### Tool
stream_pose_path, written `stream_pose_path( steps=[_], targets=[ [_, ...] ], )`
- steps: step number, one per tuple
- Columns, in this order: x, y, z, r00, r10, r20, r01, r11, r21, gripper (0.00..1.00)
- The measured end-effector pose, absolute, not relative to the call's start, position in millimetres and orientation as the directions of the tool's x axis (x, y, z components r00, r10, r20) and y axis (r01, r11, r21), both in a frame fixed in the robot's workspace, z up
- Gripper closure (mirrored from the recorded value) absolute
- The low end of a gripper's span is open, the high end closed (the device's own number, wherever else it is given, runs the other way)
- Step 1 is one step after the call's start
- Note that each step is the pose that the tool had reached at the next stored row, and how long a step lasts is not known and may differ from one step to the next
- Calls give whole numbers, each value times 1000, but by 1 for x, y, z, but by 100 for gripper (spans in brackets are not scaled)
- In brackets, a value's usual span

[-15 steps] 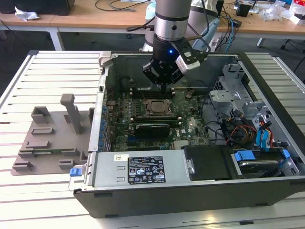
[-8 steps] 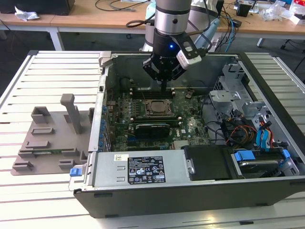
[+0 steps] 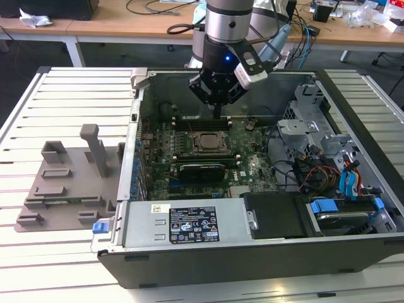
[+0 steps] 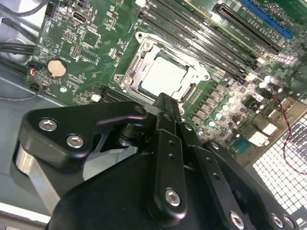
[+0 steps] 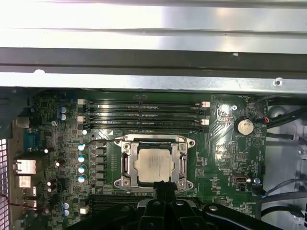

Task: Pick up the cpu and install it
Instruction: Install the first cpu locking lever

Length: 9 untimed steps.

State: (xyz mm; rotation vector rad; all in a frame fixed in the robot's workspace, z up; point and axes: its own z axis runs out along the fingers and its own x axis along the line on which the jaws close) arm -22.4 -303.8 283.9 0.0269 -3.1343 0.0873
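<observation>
The cpu (image 3: 206,142) lies flat in the metal-framed socket (image 5: 125,163) of the green motherboard (image 3: 252,165), inside the open computer case. Its pale silver top shows in both wrist views (image 4: 163,76) (image 5: 153,165). My gripper (image 3: 216,111) hangs above the board, just behind the socket in the exterior view. Its black fingers (image 4: 166,108) are pressed together with nothing between them. In the first wrist view the gripper (image 5: 164,185) ends right at the socket's edge, clear of the chip.
A grey plastic tray (image 3: 63,183) with upright posts lies on the slatted table at the exterior view's left. Memory slots (image 5: 144,115) run beside the socket. A drive cage and cables (image 3: 322,158) crowd the case's right side. The case walls (image 3: 136,120) enclose the board.
</observation>
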Motion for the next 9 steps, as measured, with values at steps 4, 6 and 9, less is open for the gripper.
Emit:
stream_pose_path(
  steps=[4,6,9],
  targets=[
    [-34,-304,284,-1000,-17,6,-17,998,-56,89],
    [-41,-304,284,-1000,-17,6,-17,998,-56,89],
    [-44,-304,284,-1000,-17,6,-17,998,-56,89]
  ],
)
